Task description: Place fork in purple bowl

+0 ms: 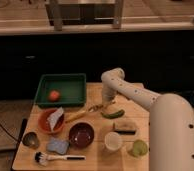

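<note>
The gripper (106, 104) is lowered onto the table (97, 90), beside the fork (81, 114), probably to pick it up; its grasp cannot be told. The purple bowl (82, 135) lies below-left of it, near

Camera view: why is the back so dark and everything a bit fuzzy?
Camera view: light falls on the table; the cabinets behind sit in shadow. Soft focus blurs edges, so the fork looks smudgy. The pincer hangs by the fork's far end. The purple bowl shows little glare.
</note>
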{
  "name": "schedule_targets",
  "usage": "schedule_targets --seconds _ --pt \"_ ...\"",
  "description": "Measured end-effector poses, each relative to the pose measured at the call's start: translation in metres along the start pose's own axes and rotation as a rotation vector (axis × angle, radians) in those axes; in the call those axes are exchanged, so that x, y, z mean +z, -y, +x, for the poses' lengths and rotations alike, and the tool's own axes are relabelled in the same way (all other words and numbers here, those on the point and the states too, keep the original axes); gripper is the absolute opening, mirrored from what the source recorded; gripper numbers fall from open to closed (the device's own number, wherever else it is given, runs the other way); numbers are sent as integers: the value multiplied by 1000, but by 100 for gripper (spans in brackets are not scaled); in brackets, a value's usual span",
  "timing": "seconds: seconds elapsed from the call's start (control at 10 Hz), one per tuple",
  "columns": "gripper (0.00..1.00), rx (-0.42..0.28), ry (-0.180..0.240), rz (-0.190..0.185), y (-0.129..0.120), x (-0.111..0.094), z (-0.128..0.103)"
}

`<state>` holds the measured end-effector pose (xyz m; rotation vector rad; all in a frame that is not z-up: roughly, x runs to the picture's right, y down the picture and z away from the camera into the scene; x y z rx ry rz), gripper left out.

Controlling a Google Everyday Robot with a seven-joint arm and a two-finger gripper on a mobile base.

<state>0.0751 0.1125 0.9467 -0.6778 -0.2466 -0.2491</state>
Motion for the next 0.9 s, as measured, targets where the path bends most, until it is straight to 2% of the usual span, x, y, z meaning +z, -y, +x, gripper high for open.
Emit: schedule_targets --seconds 0.6,0.7,0.9 --pt "0 -8 -4 -13 -4 -3 -2" --pt "0 -29 -11 -27 -5 -8 -2" --pt "0 -85 -17 -31 3 -37 -15"
